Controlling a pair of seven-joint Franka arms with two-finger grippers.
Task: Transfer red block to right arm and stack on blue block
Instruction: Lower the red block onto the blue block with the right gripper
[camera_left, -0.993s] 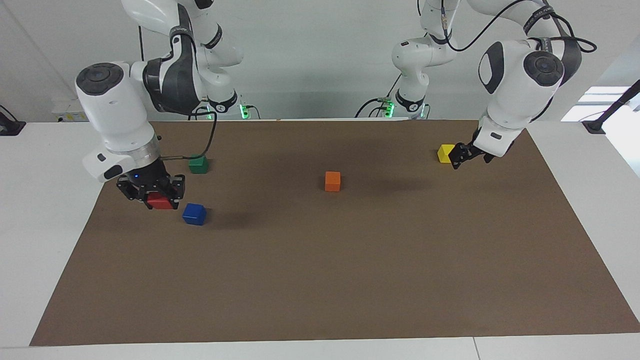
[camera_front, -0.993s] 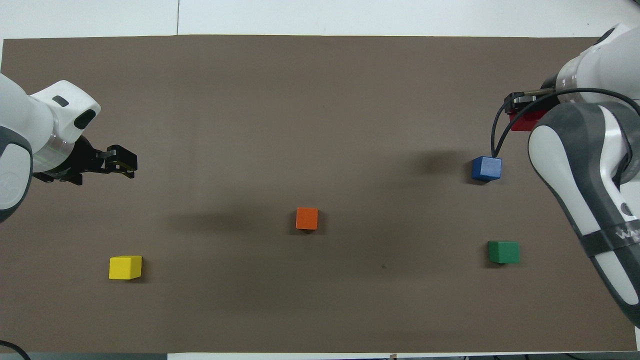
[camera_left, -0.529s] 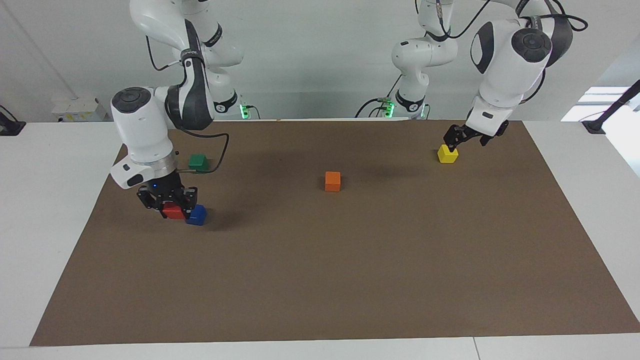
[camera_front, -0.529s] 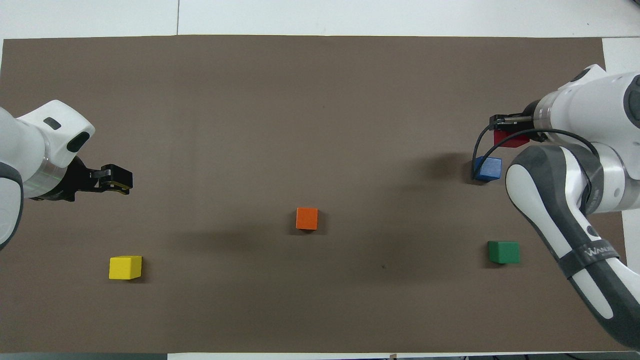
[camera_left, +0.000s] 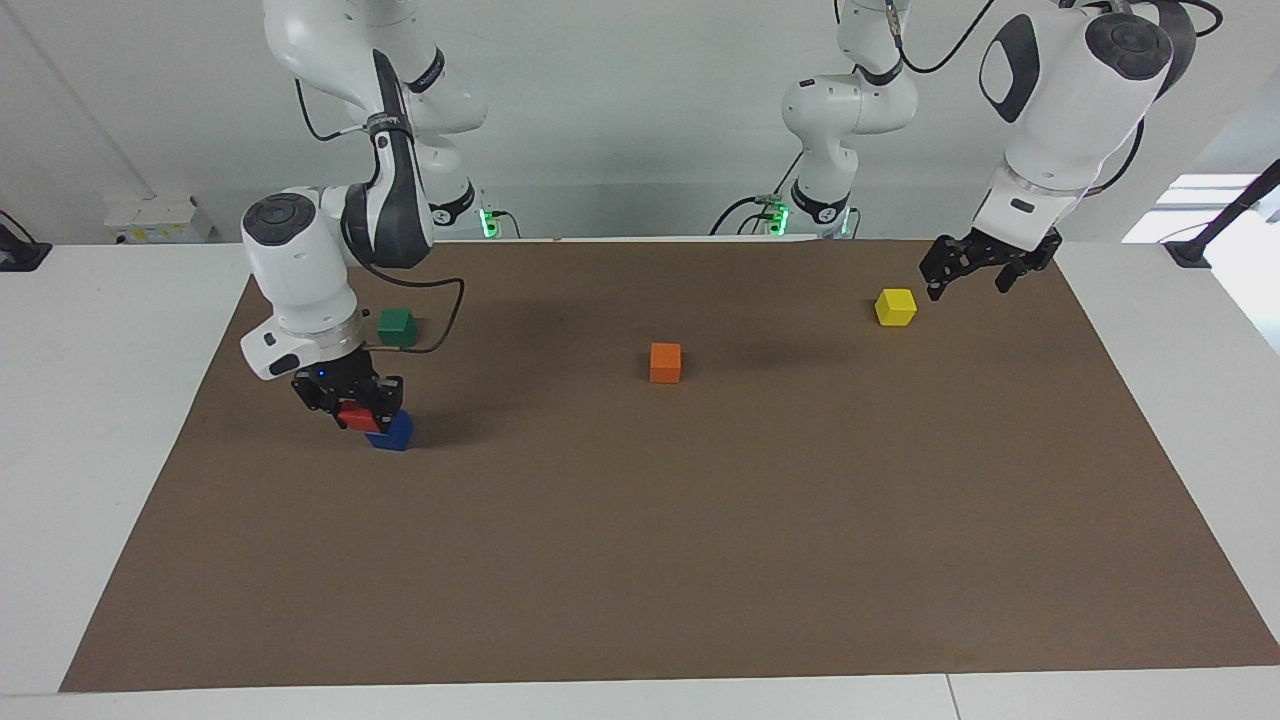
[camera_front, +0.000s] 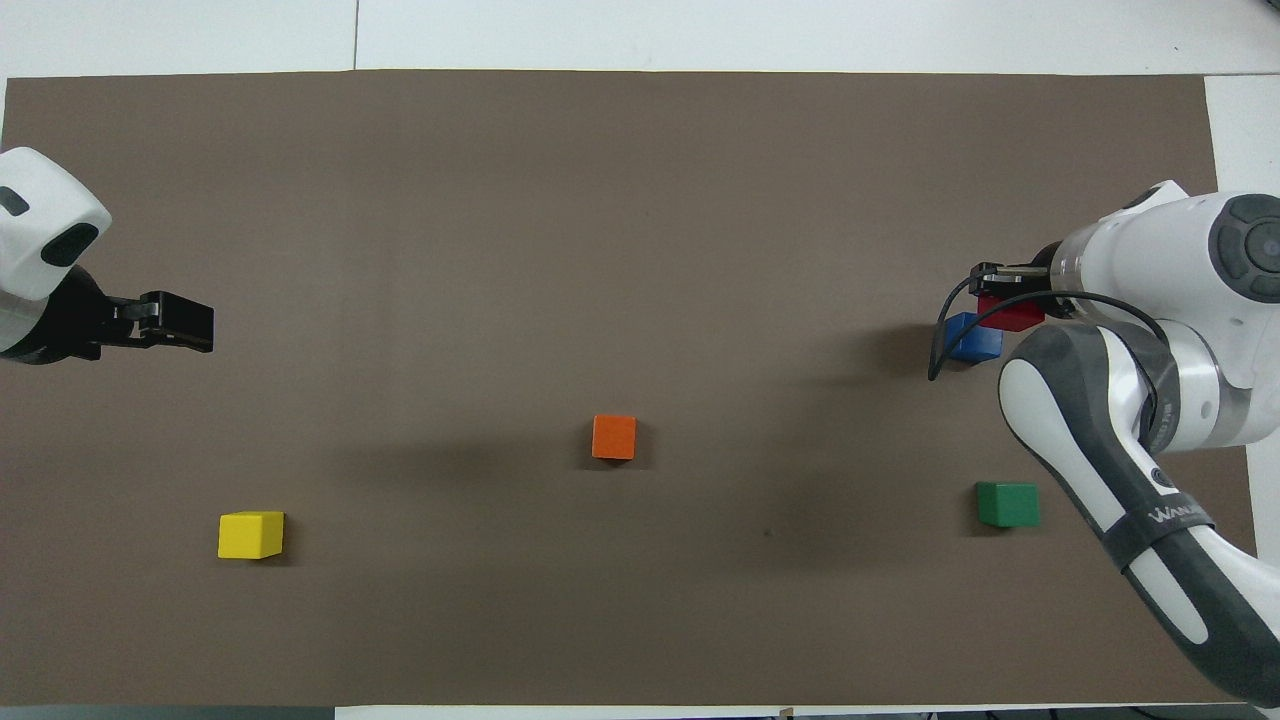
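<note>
- Facing view: the right gripper (camera_left: 352, 400) is clamped on the red block (camera_left: 357, 416), which sits low over the blue block (camera_left: 391, 432), overlapping its top corner on the right arm's end of the brown mat (camera_left: 640, 560). Can't tell if the two cubes are touching yet.
- Same view: the left gripper (camera_left: 975, 268) waits in the air near the yellow block (camera_left: 895, 306), fingers apart, holding nothing.
- Overhead view: the red block (camera_front: 1012, 313) looks offset from the blue block (camera_front: 974, 337), not squarely on top, though a raised gripper can fake that from above. The right gripper (camera_front: 1003, 290) is mostly hidden by its own wrist.
- To do this step well, I'd centre red over blue first, line the faces up, lower gently, and only let go once it's seated flat.
- Orientation: it's a cube, so no real long axis. It looks held level, top face up, sides slightly turned relative to the blue one.
</note>
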